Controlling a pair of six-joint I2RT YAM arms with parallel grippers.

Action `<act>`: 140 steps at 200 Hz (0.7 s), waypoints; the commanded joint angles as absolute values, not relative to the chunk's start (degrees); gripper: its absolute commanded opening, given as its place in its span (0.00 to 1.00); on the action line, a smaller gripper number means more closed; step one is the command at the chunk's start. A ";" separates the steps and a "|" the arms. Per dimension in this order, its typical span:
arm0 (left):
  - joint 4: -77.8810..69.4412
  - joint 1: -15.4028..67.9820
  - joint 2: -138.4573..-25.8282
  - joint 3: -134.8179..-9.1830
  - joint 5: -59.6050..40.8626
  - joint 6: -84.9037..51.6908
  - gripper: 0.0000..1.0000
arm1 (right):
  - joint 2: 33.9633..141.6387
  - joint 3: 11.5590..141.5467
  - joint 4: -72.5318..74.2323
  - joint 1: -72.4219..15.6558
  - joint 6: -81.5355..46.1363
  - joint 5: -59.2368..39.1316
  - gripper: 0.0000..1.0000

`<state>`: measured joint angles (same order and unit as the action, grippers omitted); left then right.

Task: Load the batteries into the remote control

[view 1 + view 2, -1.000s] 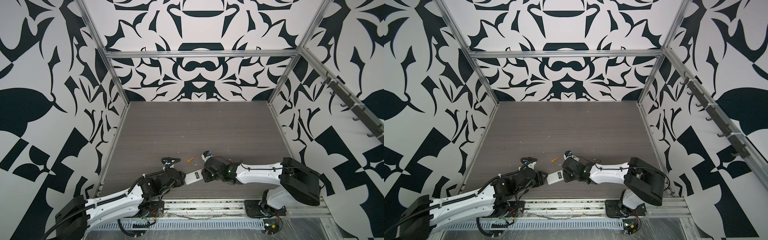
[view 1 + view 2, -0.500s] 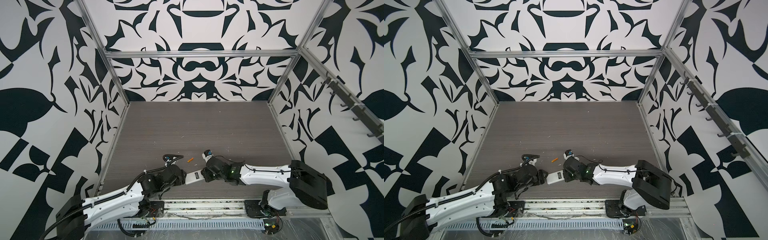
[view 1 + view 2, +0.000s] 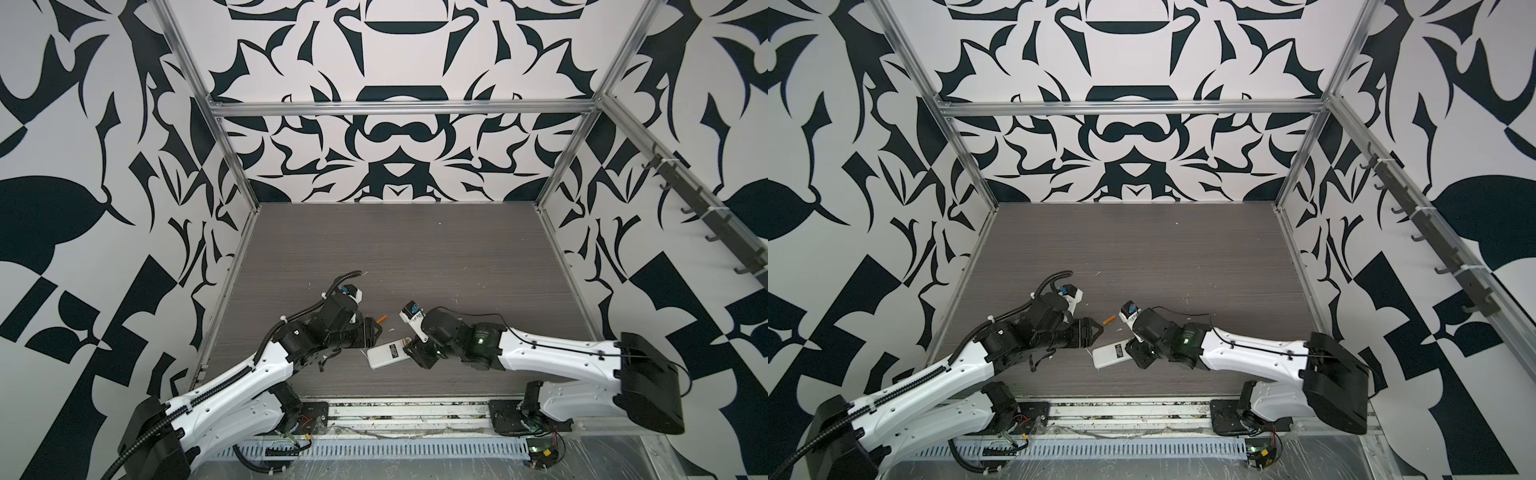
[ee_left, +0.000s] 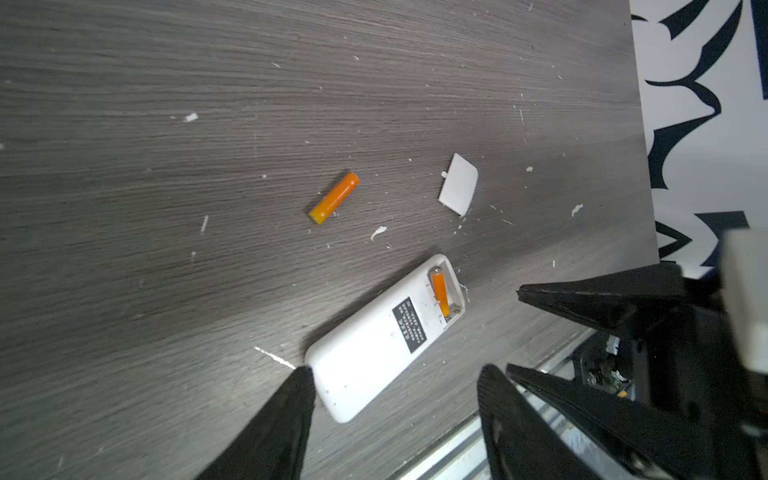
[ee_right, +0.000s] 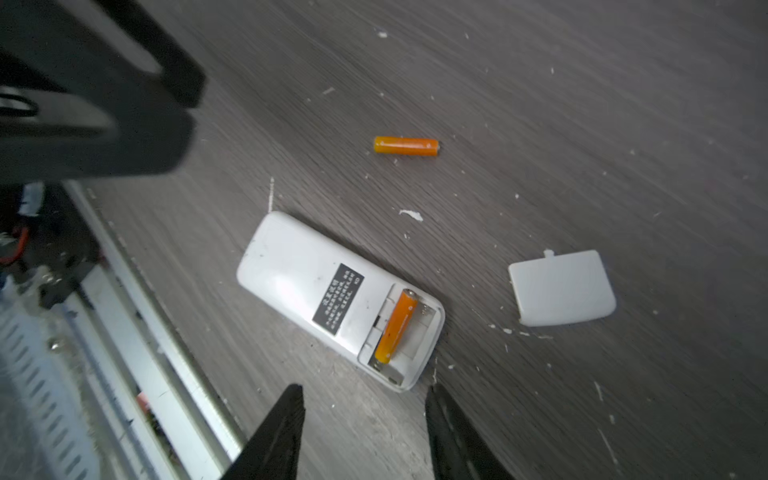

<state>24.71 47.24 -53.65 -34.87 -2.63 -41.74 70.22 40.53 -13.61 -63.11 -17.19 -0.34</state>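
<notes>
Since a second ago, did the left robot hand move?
Yes. The left end effector pulled back from the remote control, toward the loose battery.

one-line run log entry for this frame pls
remote control: face down, bay open | batteries: one in bay, one loose on table | cover: off | left gripper: open | right gripper: open, empty

Black-and-white leaf-patterned walls (image 3: pixel 395 137) framed by aluminium rails (image 3: pixel 399 109) enclose a dark grey wood-grain floor (image 3: pixel 399 249) — flecked white in places — under flat, even light.
</notes>
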 commanded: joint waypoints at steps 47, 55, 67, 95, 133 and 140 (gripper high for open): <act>33.22 46.93 -54.46 -33.92 -5.08 -43.77 0.78 | 64.11 42.13 -14.85 -63.38 13.56 -5.92 0.80; 32.99 46.94 -54.09 -33.22 -5.10 -44.68 0.78 | 64.23 42.27 -14.90 -63.37 15.66 -6.32 0.81; 31.84 46.93 -53.87 -31.92 -5.45 -46.11 0.77 | 64.24 41.83 -15.37 -63.39 20.32 -7.84 0.85; 30.30 46.98 -56.20 -31.39 -6.93 -47.61 0.73 | 66.03 40.06 -13.86 -63.29 26.47 -10.42 0.86; 26.69 46.96 -57.88 -29.89 -7.55 -48.93 0.66 | 73.08 42.39 -16.38 -62.56 31.74 -6.97 0.85; 26.83 46.97 -58.23 -29.88 -7.60 -49.02 0.65 | 74.13 42.77 -16.58 -61.97 32.12 -7.34 0.85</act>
<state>28.21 47.20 -57.28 -31.09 -6.46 -47.40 71.57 40.64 -15.68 -63.00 26.98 -7.86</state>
